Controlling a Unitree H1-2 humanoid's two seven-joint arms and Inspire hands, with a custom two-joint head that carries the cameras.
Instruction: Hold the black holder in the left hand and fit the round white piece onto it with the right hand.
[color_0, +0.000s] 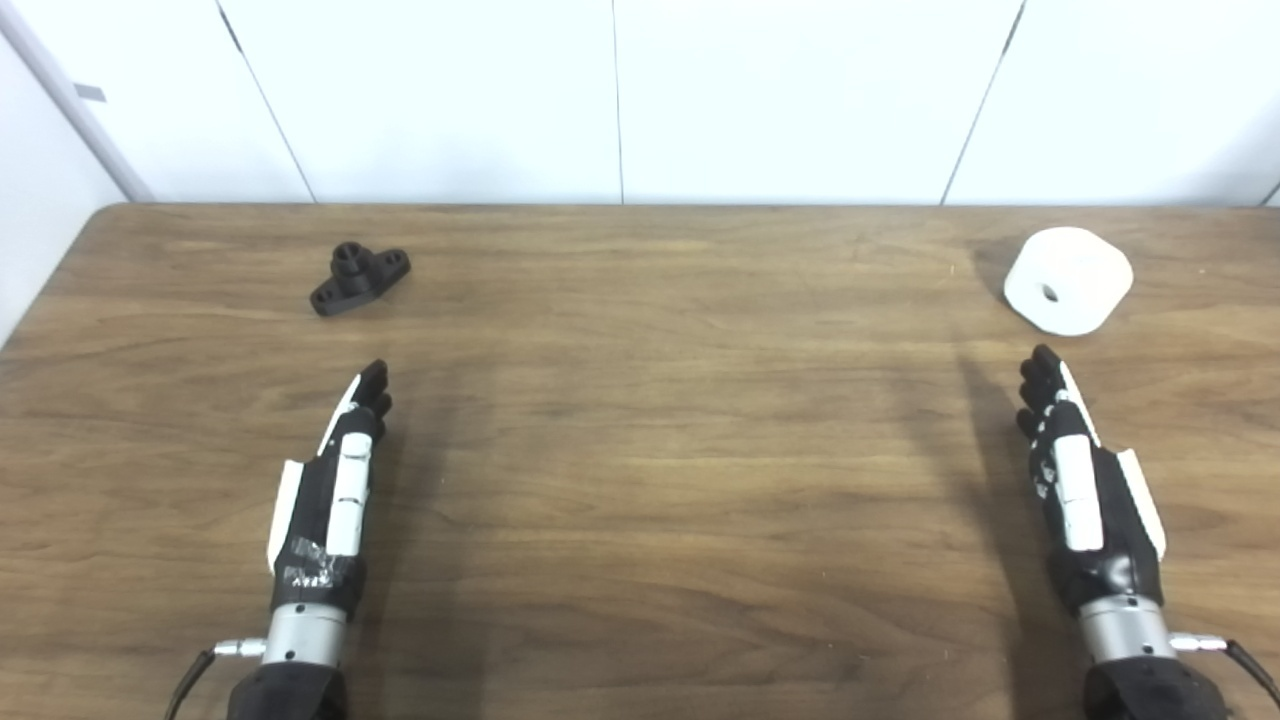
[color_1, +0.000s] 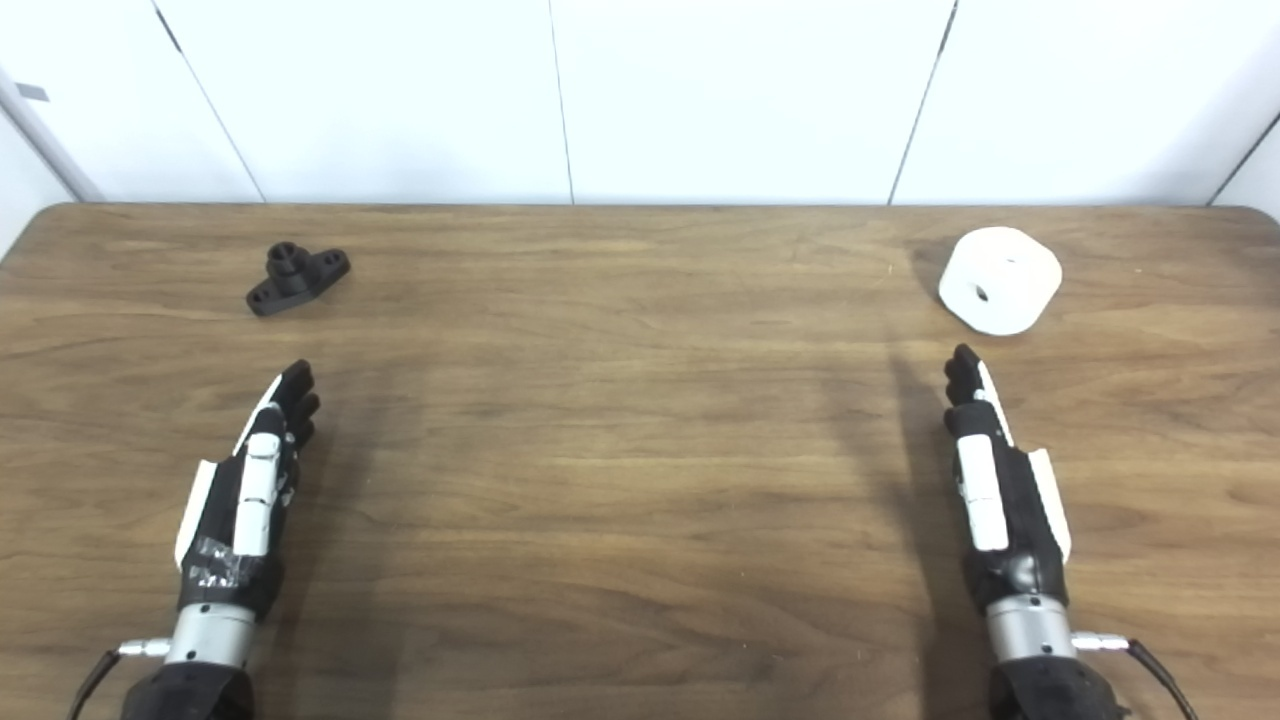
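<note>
No readable text, label, brand, number or sign anywhere in either view. Some pale scuffed markings on the wrist tape of the left hand (color_0: 330, 500), too blurred to read. A small grey tag on the wall strip (color_0: 88, 92) at far left, blank as far as can be seen. Nothing printed on the black holder (color_0: 358, 277), the round white piece (color_0: 1068, 279), the right hand (color_0: 1085, 500) or the wooden table (color_0: 640, 450).
</note>
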